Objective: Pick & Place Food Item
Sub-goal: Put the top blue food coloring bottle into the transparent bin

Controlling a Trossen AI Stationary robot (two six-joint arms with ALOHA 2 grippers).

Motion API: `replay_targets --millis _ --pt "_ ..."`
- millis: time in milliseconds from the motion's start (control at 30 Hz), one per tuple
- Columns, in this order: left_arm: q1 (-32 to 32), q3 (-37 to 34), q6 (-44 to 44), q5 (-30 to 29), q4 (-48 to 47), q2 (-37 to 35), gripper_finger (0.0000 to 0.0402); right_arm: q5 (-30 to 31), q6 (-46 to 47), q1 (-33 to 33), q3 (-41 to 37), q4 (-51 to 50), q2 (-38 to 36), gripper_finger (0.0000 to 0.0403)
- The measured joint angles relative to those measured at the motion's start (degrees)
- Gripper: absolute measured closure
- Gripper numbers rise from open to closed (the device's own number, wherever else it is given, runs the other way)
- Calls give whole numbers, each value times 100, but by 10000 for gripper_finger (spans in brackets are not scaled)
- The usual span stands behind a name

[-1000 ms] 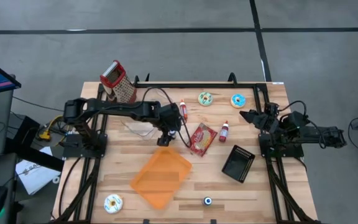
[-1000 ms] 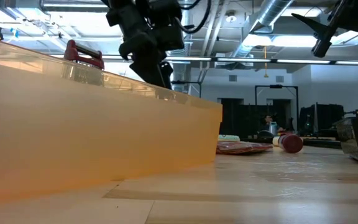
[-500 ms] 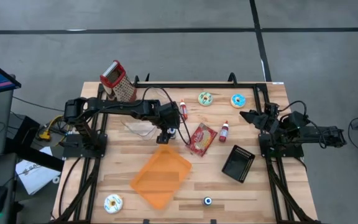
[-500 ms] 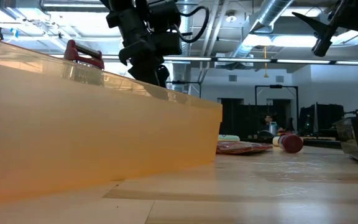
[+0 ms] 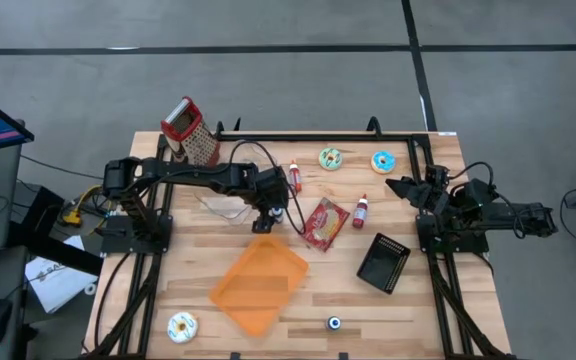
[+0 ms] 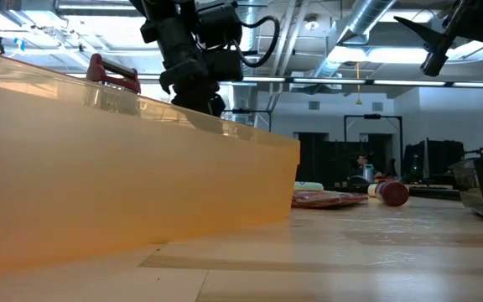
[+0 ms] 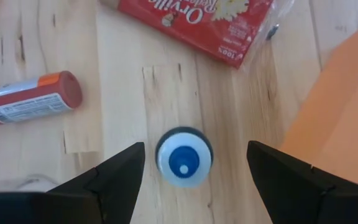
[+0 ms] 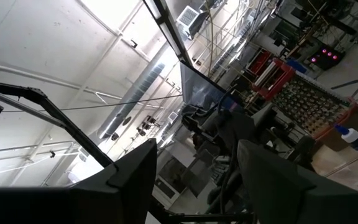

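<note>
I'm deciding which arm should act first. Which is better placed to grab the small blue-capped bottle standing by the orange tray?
Left. The left gripper hangs open directly over the bottle, fingers either side. The right gripper sits folded back at the table's right side.

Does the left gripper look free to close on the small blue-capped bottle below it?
Probably yes. The left gripper is open above the upright blue-capped bottle, one finger on each side, nothing between. The popcorn bag and orange tray lie clear.
</note>
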Motion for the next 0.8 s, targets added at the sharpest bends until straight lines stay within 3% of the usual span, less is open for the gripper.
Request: replay_targets --millis 500,733,800 --pt "0 0 -110 107 34 0 215 17 46 0 0 0 0 187" --pt "33 0 -311 107 66 0 297 17 40 0 0 -2 0 187" --pt "33 0 -342 103 76 0 300 17 23 0 0 -2 0 187"
